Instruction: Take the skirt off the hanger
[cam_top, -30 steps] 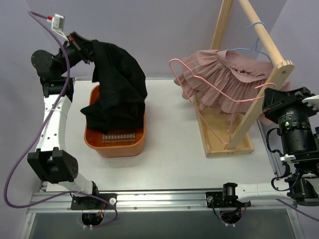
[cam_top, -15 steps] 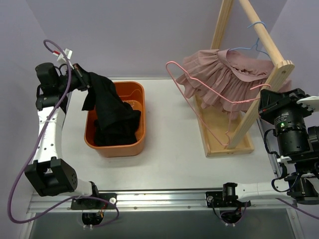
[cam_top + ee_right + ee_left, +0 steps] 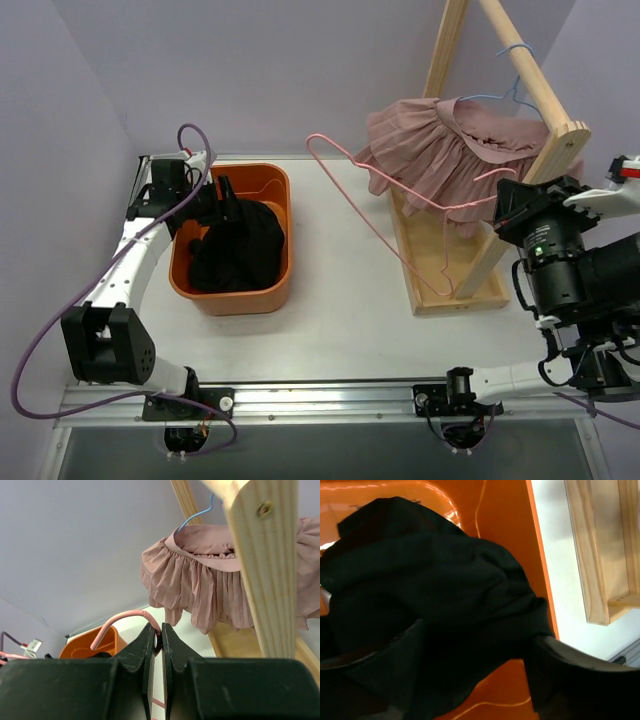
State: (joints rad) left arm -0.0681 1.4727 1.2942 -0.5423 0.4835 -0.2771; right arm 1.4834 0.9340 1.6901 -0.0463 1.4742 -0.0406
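A black skirt [image 3: 236, 245] lies bunched in the orange basket [image 3: 283, 200]. My left gripper [image 3: 205, 207] hangs over the basket's left side. In the left wrist view the left gripper [image 3: 479, 647] is open, its fingers spread wide just above the black skirt [image 3: 435, 580]. My right gripper [image 3: 508, 205] is shut on the bare pink wire hanger [image 3: 380, 215], which slants out over the table. In the right wrist view the right gripper [image 3: 156, 632] pinches the pink hanger [image 3: 120, 620] at its hook.
A pink pleated skirt [image 3: 440, 150] hangs on a blue hanger [image 3: 515, 75] from the wooden rack [image 3: 530, 85], whose tray base [image 3: 440, 295] sits at the right. The rack's slanted post [image 3: 262, 580] stands close beside my right gripper. Purple walls close in the back and sides.
My left arm came down from high at the back left, lowered the black skirt into the basket and opened. The pink hanger swung a little further left in my right gripper.
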